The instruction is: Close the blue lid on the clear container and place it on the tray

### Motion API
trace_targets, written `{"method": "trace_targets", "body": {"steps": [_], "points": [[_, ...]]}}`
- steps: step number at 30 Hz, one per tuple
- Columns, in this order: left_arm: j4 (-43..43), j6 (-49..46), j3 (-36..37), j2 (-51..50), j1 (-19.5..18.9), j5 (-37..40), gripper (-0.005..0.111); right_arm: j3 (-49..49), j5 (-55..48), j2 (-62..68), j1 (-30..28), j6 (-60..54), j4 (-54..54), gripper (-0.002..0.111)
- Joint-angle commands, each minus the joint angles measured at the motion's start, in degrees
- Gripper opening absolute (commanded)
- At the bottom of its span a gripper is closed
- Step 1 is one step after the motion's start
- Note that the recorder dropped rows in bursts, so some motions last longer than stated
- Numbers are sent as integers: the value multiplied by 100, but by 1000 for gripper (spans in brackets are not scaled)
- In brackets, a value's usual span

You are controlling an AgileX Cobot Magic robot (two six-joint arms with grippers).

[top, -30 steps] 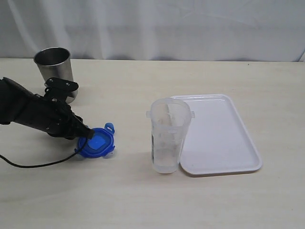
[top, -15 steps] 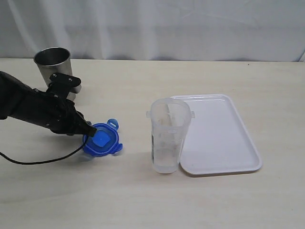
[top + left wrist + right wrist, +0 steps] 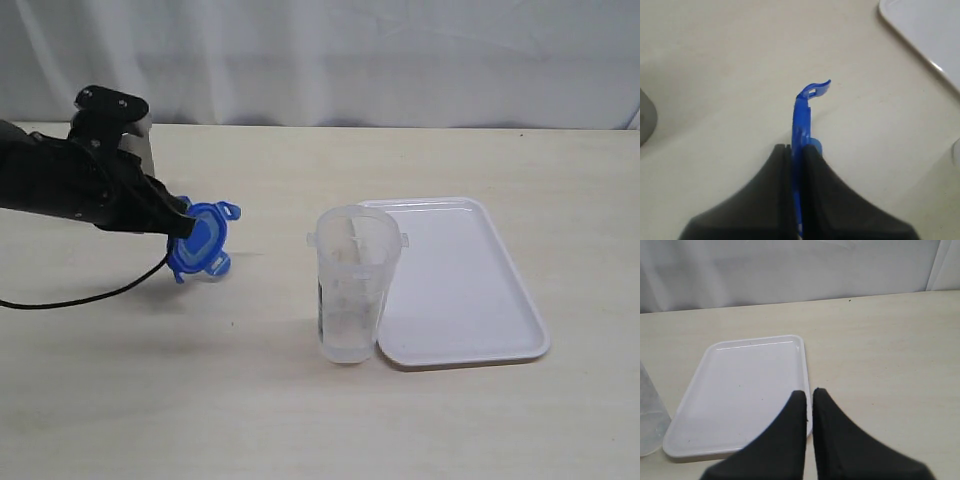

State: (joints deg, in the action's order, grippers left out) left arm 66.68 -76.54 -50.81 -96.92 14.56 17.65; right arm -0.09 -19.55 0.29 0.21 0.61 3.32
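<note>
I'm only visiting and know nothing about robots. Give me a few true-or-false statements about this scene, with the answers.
1. The left claw pinches the blue lid by its edge, lifted and tilted. True.
2. The clear container has its lid on. False: its top is open.
3. The container stands on the tray. False: it stands on the table, beside the tray.
4. The right claw is shut and holds nothing. True.

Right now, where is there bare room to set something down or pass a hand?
Bare tabletop lies between the blue lid and the clear container, and nearer the camera than both. The tray holds nothing. Tight where container nears tray corner.
</note>
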Motion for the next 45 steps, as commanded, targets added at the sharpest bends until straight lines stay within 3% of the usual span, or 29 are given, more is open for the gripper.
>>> {"method": "trace_targets", "body": {"steps": [1, 10, 15, 22, 27, 31, 37, 45], "points": [[1, -7, 0, 406, 15, -112, 0, 9, 16, -29, -21, -11, 29, 4], [101, -153, -30, 994, 125, -393, 0, 9, 16, -29, -21, -11, 29, 4], [-9, -541, -30, 1121, 878, -1185, 0, 9, 16, -29, -21, -11, 29, 4], [-195, -1125, -30, 1121, 2137, -2876, 0, 9, 16, -29, -21, -11, 29, 4], [-1232, -1125, -30, 1121, 2753, -3043, 0, 9, 16, -29, -21, -11, 29, 4], [-1518, -1125, -30, 1121, 3121, -3312, 0, 9, 16, -29, -21, -11, 29, 4], [-1714, -1125, -30, 1121, 3415, -3380, 0, 9, 16, -29, -21, -11, 29, 4], [-1875, -1171, -30, 1121, 3481, -3086, 0, 9, 16, -29, -21, -11, 29, 4]]}}
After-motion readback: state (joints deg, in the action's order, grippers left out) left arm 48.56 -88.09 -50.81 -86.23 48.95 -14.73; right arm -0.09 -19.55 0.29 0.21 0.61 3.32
